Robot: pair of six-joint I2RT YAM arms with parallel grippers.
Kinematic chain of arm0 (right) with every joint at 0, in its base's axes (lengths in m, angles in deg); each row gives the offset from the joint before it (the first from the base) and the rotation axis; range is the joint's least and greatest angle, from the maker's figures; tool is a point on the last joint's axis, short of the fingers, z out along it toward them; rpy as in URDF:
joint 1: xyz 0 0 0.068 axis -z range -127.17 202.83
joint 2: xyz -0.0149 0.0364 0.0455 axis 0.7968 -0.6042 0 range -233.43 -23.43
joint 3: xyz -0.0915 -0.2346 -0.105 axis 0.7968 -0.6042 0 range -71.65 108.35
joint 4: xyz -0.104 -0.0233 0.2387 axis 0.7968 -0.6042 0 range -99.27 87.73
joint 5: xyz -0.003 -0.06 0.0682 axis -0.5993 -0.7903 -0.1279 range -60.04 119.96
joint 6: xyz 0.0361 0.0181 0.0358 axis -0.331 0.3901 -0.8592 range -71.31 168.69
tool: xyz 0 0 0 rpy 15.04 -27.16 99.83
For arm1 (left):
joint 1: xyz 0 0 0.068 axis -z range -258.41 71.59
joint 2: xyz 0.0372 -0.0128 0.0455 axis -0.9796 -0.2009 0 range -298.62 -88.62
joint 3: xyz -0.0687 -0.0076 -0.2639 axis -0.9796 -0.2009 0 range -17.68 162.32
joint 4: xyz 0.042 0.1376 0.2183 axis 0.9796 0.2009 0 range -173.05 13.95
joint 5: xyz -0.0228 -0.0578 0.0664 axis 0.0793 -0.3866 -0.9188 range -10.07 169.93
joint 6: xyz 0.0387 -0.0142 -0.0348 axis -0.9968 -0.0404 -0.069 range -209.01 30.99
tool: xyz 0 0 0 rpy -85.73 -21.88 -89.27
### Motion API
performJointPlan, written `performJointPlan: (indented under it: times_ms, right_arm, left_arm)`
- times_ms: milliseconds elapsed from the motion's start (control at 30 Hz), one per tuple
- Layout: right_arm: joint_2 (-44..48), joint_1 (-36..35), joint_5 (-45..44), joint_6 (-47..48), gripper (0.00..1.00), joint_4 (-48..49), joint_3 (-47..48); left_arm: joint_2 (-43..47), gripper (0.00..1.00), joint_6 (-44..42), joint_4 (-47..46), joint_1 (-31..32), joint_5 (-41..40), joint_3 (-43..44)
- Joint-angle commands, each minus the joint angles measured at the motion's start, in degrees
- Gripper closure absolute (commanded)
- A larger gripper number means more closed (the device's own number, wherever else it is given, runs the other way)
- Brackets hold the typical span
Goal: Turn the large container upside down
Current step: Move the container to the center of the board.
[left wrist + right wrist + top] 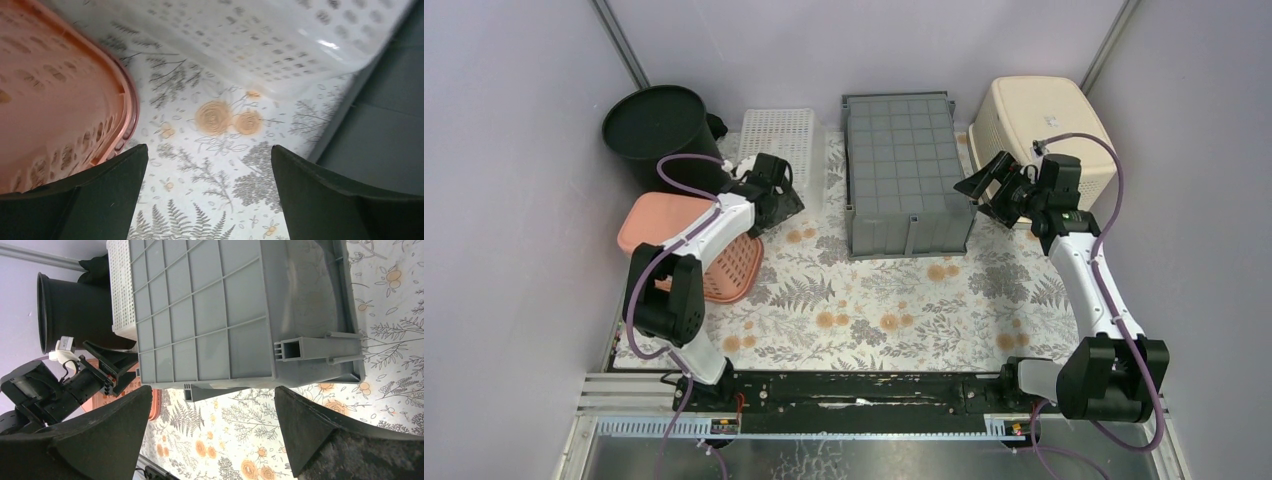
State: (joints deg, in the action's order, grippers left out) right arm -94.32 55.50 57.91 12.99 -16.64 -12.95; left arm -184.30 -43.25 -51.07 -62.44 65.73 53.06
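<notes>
1. The floral tablecloth (874, 310) covers the table.
2. The large grey crate (904, 170) sits at the far middle of the cloth. Its gridded base faces up and its rim is down on the cloth.
3. A beige basket (1034, 115) lies base-up at the far right, behind the right arm.
4. A black bucket (654, 125) stands in the far left corner.
5. A pink laundry basket (736, 270) lies on the left, partly under the left arm.
6. A white perforated basket (776, 135) sits between the bucket and the crate.
7. The right gripper (213, 390) is spread wide with nothing in it, near the crate's right near corner and not touching it.
8. The left gripper (209, 150) is likewise released, above bare cloth between the pink basket and the crate.
</notes>
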Motion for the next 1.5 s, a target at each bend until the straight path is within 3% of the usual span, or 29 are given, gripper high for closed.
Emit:
performJointPlan:
  times_ms: [0, 767, 967, 1067, 1200, 1467]
  right_arm:
    - [2.50, -0.08, 3.34, -0.76, 0.01, 3.27, -0.97]
    - [3.20, -0.16, 7.49, -2.78, 0.02, 7.19, -5.16]
    - [3.11, -1.28, 8.69, -2.53, 0.06, 6.66, -2.47]
    - [1.85, -6.14, 6.39, 0.98, 0.09, 2.65, 3.09]
    - [-3.52, -17.76, 2.07, 5.42, 0.10, -3.21, 13.85]
    - [-20.16, -34.62, 7.13, 9.07, 0.14, -9.82, 32.93]
  left_arm:
    - [3.65, 0.00, 4.97, 5.94, -0.63, -6.25, -2.57]
    - [33.22, 0.00, 13.90, 18.67, -0.49, -6.25, -24.31]
    - [41.14, 0.00, 11.21, 19.85, -0.49, -0.16, -21.19]
    - [43.48, 0.00, 9.91, 22.42, -0.46, 0.57, -14.64]
    - [44.95, 0.00, 10.98, 28.29, -0.50, -2.53, -6.76]
    - [43.99, 0.00, 21.85, 42.21, -0.50, -12.32, -4.50]
